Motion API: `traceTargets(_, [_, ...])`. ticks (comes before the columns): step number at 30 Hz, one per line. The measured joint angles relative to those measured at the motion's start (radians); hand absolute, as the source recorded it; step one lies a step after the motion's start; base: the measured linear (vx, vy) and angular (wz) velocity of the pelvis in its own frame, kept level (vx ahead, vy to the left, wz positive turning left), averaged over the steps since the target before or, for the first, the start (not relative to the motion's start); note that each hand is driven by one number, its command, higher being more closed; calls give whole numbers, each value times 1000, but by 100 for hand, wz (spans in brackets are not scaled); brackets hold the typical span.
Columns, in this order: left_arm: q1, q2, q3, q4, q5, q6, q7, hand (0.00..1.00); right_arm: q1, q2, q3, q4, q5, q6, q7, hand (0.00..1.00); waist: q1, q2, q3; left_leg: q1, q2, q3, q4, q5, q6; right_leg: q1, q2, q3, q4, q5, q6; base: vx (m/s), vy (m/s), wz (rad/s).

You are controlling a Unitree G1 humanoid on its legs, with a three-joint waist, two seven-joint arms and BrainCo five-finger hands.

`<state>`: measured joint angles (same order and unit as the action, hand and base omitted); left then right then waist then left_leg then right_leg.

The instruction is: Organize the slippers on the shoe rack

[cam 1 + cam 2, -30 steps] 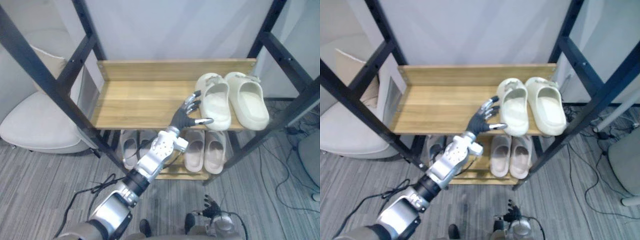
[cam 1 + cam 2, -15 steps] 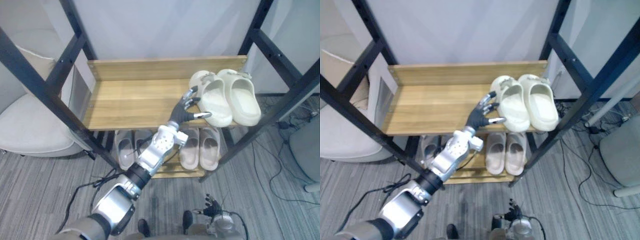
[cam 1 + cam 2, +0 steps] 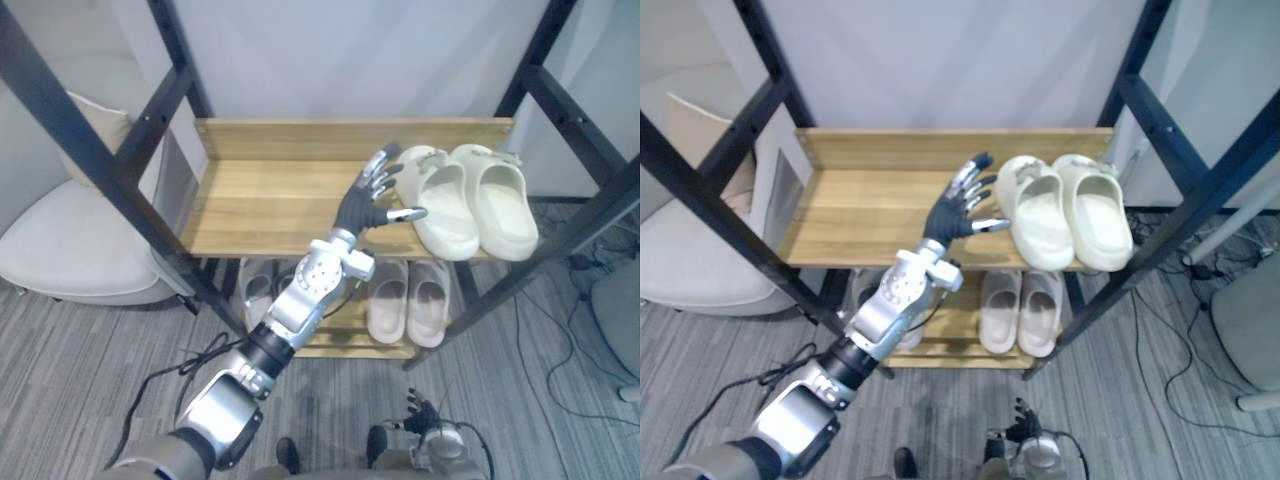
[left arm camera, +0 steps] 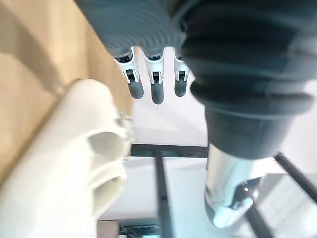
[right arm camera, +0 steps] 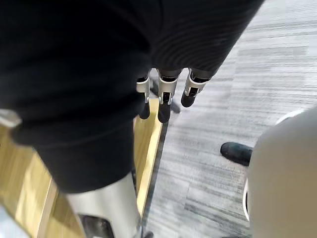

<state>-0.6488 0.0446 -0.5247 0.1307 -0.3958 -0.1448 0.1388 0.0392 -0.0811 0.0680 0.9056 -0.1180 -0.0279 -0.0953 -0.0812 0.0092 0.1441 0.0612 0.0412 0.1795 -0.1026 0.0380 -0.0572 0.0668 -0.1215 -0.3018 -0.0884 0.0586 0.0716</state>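
A pair of cream slippers stands side by side at the right end of the rack's top wooden shelf (image 3: pixel 270 200), the left slipper (image 3: pixel 443 205) against the right slipper (image 3: pixel 497 200). My left hand (image 3: pixel 368 203) hovers open above the shelf just left of them, fingers spread, its thumb pointing at the left slipper's side. In the left wrist view the fingers (image 4: pixel 156 89) are straight, with that slipper (image 4: pixel 64 173) beside them and nothing held. My right hand (image 3: pixel 422 408) hangs low over the floor, its fingers (image 5: pixel 163 99) relaxed.
On the lower shelf lie a beige pair of slippers (image 3: pixel 407 300) and a grey pair (image 3: pixel 258 295). Black frame posts (image 3: pixel 90 150) run slantwise at both sides of the rack. A white cushioned chair (image 3: pixel 70 240) stands on the left. Grey carpet (image 3: pixel 90 370) lies in front.
My left hand has lifted off the front of the left cream slipper and moved back and up along its side. The head camera's view has shifted slightly.
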Motion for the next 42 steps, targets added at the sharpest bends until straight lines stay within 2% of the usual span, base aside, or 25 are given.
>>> traceTargets(4, [30, 0, -57, -125, -36, -10, -36, 0, -3, -6, 17, 17, -1, 3, 1, 0, 19, 1, -2, -3, -4, -12, 0, 1, 2, 3, -3, -3, 0, -1, 2, -8, 17, 9])
traceTargets(6, [89, 0, -120, -196, -72, -16, -67, 0, -4, -6, 20, 27, -1, 5, -1, 0, 25, 6, -8, -8, -5, -27, 0, 2, 4, 4, -3, -14, 0, -3, 3, 2, -3, 13])
traceTargets(9, [166, 3, -183, -216, -103, -14, -104, 0, -8, -8, 27, 48, -1, 10, -3, 0, 34, 15, -25, -8, -5, -29, 0, 2, 4, 6, -3, -15, 0, -4, 3, 3, -1, 4])
traceTargets(11, [235, 10, -234, -220, -121, -9, -134, 0, -20, -9, 33, 59, -2, 12, -3, 0, 36, 21, -33, -5, -6, -32, 0, 2, 4, 10, 0, -23, 0, -4, 3, 0, 0, 2])
traceTargets(12, [300, 39, -270, -214, -130, 7, -163, 0, -19, -8, 43, 59, -3, 13, -4, 0, 36, 23, -34, 10, -5, -33, 0, 2, 4, 25, 1, -24, 0, -6, 3, 0, 0, 0])
traceTargets(14, [360, 55, -281, -197, -137, 20, -189, 0, -20, -10, 55, 59, -4, 13, -5, 0, 37, 25, -42, 15, -5, -37, 0, 2, 3, 31, 1, -28, 0, -8, 3, -48, -11, 7])
traceTargets(17, [458, 62, -271, -74, -135, 37, -210, 0, -20, -7, 56, 59, -30, 13, -5, 0, 42, 25, -45, 16, -5, -54, 0, 5, 6, 36, 1, -49, 0, -17, 4, -67, -10, 15])
traceTargets(23, [634, 94, -174, 193, -20, 72, -225, 0, -14, -3, 62, 59, -40, 13, -5, 0, 60, 13, -49, 15, -2, -60, 0, 10, 4, 39, 4, -56, -1, -24, 9, -28, -6, 4])
traceTargets(28, [700, 99, -29, 415, 49, 78, -224, 0, 2, 2, 61, 59, -40, 12, -4, 0, 70, -18, -61, 12, -4, -79, 0, 10, 4, 46, 3, -71, -1, -26, 11, 24, -1, 11])
traceTargets(36, [708, 96, 258, 693, 218, 82, -160, 0, 4, 11, 47, 64, -40, 7, -3, 0, 76, -33, -60, 28, -8, -80, 0, 7, 3, 64, 0, -72, -1, -27, 11, 10, 3, 1])
traceTargets(39, [717, 94, 344, 764, 260, 82, -129, 0, 1, 22, 11, 79, -40, 6, -3, 0, 79, -39, -56, 28, -9, -80, 0, 7, 3, 65, 0, -72, 0, -27, 12, 0, 0, 0])
traceTargets(42, [735, 95, 385, 795, 287, 82, -108, 0, 0, 24, 10, 93, -39, 2, -3, 0, 82, -43, -54, 29, -10, -79, 0, 7, 3, 65, -2, -69, 0, -28, 12, 0, 0, 0])
